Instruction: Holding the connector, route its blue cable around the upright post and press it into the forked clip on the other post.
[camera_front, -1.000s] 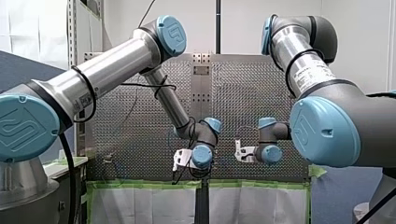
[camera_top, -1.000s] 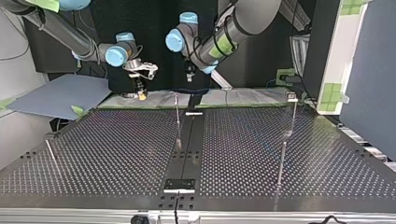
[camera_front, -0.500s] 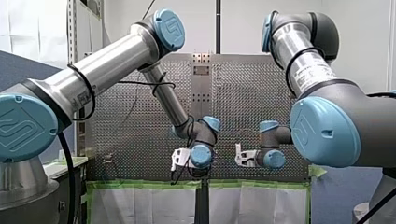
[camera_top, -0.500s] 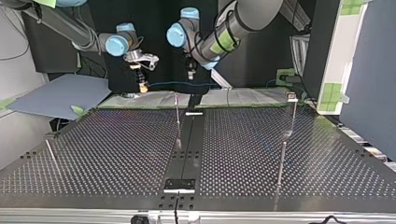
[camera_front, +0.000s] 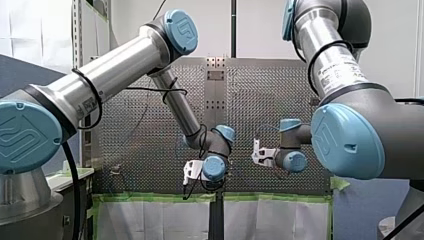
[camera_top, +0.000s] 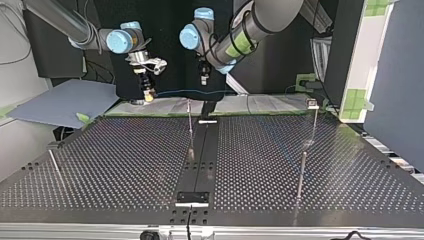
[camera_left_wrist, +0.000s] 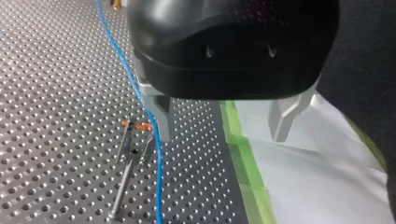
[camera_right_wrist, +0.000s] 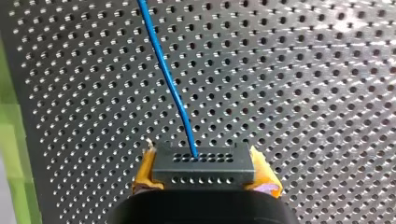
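Observation:
The black connector (camera_right_wrist: 203, 169), a block with rows of small holes, sits between the yellow pads (camera_right_wrist: 145, 175) of my right gripper (camera_right_wrist: 204, 181), which is shut on it. Its blue cable (camera_right_wrist: 168, 79) leaves the connector's face and runs out over the perforated plate. In the top view my right gripper (camera_top: 146, 95) hangs at the far left, and the cable (camera_top: 180, 91) stretches level towards my left gripper (camera_top: 202, 79). My left gripper (camera_left_wrist: 223, 130) is open and holds nothing. The cable (camera_left_wrist: 154, 140) passes beside one metal finger (camera_left_wrist: 161, 114). Below stands the forked post (camera_left_wrist: 133, 140) with orange tips.
A thin upright post (camera_top: 190, 125) stands at the middle far edge of the perforated table (camera_top: 125, 160). More posts (camera_top: 301, 175) rise at the top view's right and one (camera_top: 52, 162) at its left. Green tape (camera_left_wrist: 243, 154) and white sheet (camera_left_wrist: 317, 168) border the plate.
My right gripper has stayed up in the air with the connector and barely moved. My left arm has barely moved.

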